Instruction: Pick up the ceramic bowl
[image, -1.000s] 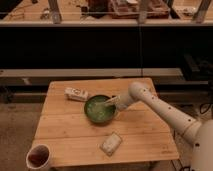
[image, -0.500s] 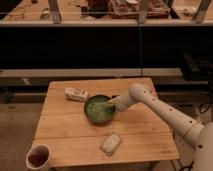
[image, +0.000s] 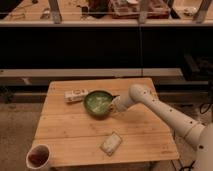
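The ceramic bowl (image: 98, 103) is round, glossy green with pale streaks inside, and sits near the middle of the wooden table (image: 145, 137). My white arm reaches in from the right. My gripper (image: 114, 104) is at the bowl's right rim, touching or very close to it. The fingertips are hidden against the rim.
A small pale packet (image: 75, 95) lies just left of the bowl. A flat grey packet (image: 111, 143) lies nearer the front edge. A white cup with a dark brown inside (image: 38, 157) stands at the table's front left corner. A dark shelf unit stands behind the table.
The gripper has stayed at the bowl's right rim, shifting only slightly. The bowl has moved slightly toward the back of the table.
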